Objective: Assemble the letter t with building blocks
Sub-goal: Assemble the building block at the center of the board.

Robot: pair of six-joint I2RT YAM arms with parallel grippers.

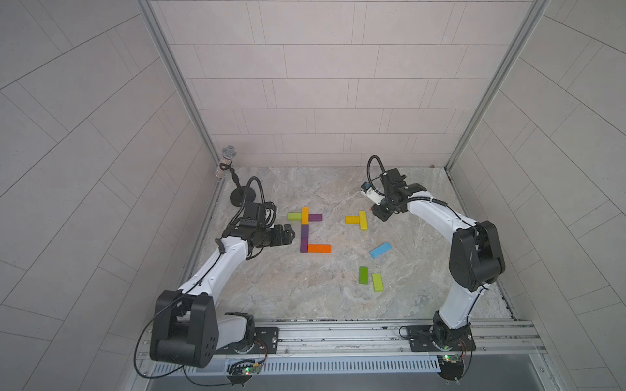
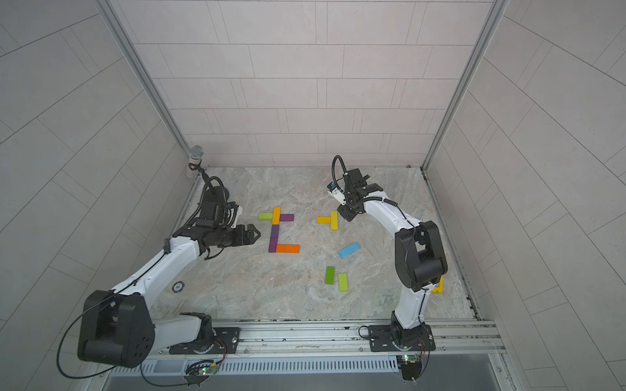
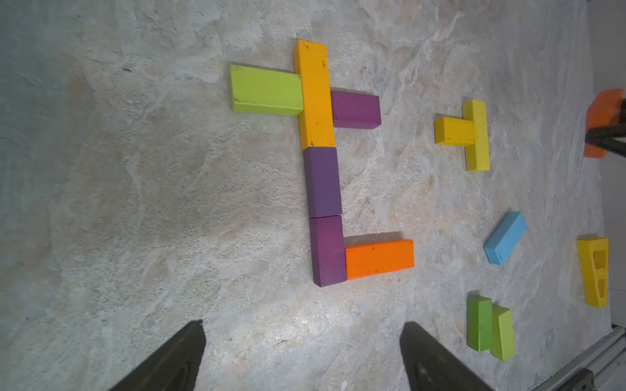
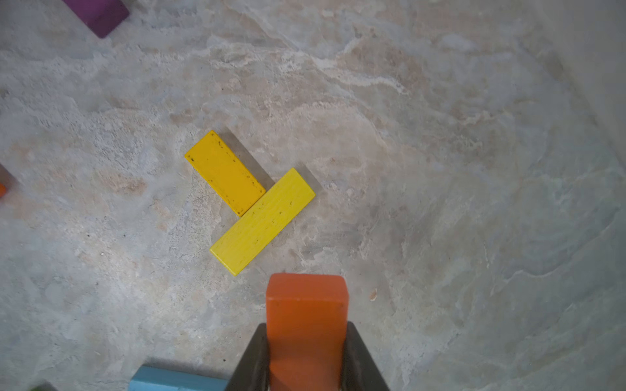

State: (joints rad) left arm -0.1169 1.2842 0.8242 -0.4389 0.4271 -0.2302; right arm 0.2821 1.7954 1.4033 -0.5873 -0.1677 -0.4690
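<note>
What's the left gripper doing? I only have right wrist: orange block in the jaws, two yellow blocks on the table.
Observer: The left gripper is open and empty, near the purple stem of a block figure.
Operator: How many blocks are in that figure?
Observer: Six, all touching: the two in the purple stem, a third purple block, a lime block, an amber block and an orange foot block.

walls (image 1: 305, 67): pale grey tiles | floor (image 1: 298, 291): marbled stone | corner posts (image 1: 178, 78): aluminium | light: soft, even
</note>
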